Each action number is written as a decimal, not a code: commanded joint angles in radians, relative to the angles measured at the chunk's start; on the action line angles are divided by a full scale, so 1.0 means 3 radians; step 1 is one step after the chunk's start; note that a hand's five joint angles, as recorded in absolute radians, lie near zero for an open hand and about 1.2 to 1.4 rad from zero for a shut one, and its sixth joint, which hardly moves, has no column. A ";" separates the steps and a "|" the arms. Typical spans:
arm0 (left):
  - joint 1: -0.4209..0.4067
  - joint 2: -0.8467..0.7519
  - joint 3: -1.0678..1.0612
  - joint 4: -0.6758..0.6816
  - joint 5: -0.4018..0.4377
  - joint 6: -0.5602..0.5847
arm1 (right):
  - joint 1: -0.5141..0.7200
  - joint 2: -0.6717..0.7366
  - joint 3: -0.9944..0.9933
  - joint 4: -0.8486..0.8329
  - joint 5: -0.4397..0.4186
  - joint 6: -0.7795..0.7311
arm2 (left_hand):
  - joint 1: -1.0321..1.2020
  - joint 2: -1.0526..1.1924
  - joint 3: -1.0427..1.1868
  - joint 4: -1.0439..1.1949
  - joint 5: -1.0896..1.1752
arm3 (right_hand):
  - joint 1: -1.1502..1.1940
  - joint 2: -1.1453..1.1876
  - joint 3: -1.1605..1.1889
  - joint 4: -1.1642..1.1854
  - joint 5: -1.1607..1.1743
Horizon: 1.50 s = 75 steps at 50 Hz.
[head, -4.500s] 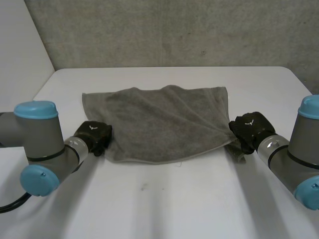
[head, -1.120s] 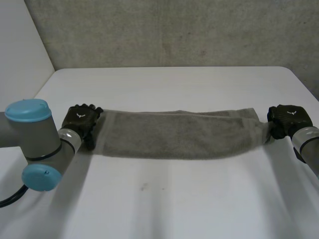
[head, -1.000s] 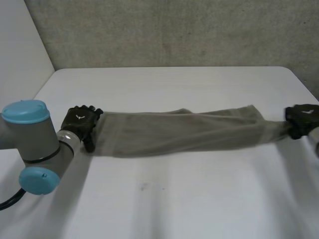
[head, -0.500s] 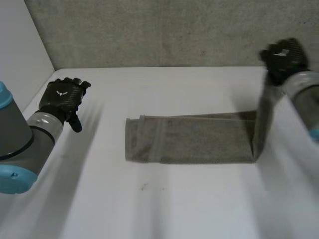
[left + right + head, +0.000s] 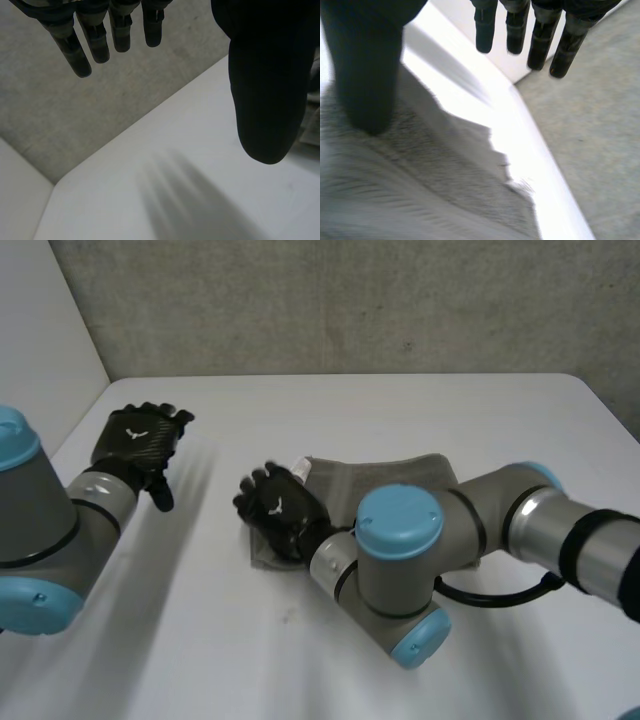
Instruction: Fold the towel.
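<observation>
There is one towel point(image 5: 380, 472) here, a single grey cloth, and one white table point(image 5: 300, 670) under it. Two arms reach in over the table — the left arm point(image 5: 40, 515) and the right arm point(image 5: 400, 550) — and each ends in one black hand, so two hands in all: the left hand point(image 5: 138, 440) and the right hand point(image 5: 278, 512). One grey wall point(image 5: 350, 300) runs behind the table.
</observation>
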 commanded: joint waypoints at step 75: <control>-0.0561 -0.0303 0.0420 0.0102 -0.0441 -0.0704 | -0.0533 -0.1064 0.0656 0.0266 0.0148 0.1304 | 0.0140 0.0116 0.0115 0.0115 0.0074 | -0.0211 -0.0332 -0.0345 -0.0345 -0.0413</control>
